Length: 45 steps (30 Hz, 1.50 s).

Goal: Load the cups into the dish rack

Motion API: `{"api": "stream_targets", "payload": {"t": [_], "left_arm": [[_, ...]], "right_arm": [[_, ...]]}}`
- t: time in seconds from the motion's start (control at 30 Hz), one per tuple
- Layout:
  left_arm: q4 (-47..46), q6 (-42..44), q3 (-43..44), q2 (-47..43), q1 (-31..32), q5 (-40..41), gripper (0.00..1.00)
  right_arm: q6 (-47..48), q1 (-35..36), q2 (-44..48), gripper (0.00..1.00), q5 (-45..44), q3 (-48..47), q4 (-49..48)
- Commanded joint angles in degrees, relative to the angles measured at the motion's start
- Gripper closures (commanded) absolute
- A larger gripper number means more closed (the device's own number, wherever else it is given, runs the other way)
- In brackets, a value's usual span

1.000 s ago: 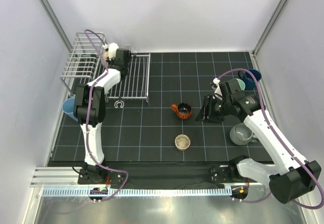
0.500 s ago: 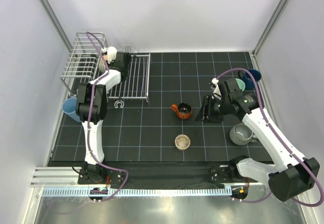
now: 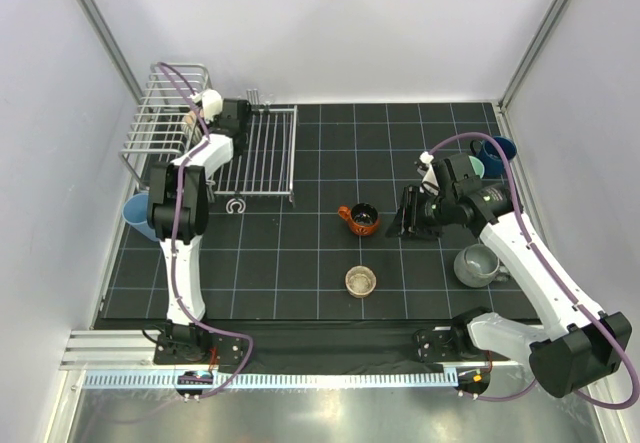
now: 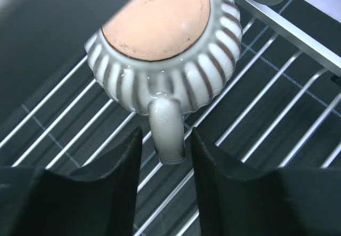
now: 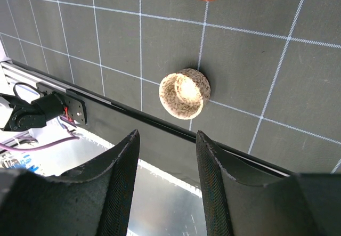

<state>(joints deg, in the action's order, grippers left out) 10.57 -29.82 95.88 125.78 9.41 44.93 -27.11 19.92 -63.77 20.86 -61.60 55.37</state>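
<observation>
The left claw [image 4: 165, 140] moves farther along the dish rack [image 4: 287, 31] toward its railed end. Its jaws widen off the handle of the upturned ribbed cream cup [image 4: 160, 49], which now stands free between them.

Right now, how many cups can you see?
7: ribbed cream on rack; orange, tan at centre; grey, dark blue, green at right; tumbler at left. Others may hide.

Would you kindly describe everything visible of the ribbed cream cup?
The ribbed cream cup looks like glazed ceramic, with brown-lined flutes and a bare peach base facing up. It sits inverted on the wires of the dish rack. Its handle points between the open jaws of the left gripper, which flank it without touching.
</observation>
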Motion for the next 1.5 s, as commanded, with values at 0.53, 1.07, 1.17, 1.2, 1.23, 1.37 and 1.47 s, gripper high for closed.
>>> {"api": "stream_targets", "payload": {"t": [0.53, 1.07, 1.17, 1.2, 1.23, 1.37, 1.47], "left_arm": [[5.9, -4.1, -1.2, -9.2, 6.8, -0.6, 0.3], [19.6, -5.2, -12.0, -36.6, 18.8, -29.5, 0.31], [19.5, -4.3, -16.3, -44.4, 18.8, -40.2, 0.33], [19.5, -2.5, -17.2, -47.8, 18.8, -46.3, 0.33], [20.0, -1.8, -18.0, -49.4, 18.8, -48.6, 0.33], [23.0, 0.6, -22.1, -57.3, 18.8, -55.9, 0.33], [24.3, 1.7, -25.8, -63.2, 18.8, -58.2, 0.32]], "right_arm": [[-2.9, -0.2, 4.5, 0.51, -0.2, -1.9, -0.1], [-6.7, -0.6, 0.0, 0.51, -19.7, -11.1, 5.7], [-8.1, -3.2, -4.6, 0.52, -25.5, -15.9, 6.8], [-8.7, -6.0, -5.8, 0.52, -25.7, -16.9, 6.9], [-9.4, -7.6, -7.2, 0.52, -25.3, -17.7, 6.6], [-11.4, -15.4, -14.1, 0.53, -27.3, -22.9, 5.9], [-10.8, -19.2, -20.3, 0.53, -29.6, -27.8, 3.8]]}}
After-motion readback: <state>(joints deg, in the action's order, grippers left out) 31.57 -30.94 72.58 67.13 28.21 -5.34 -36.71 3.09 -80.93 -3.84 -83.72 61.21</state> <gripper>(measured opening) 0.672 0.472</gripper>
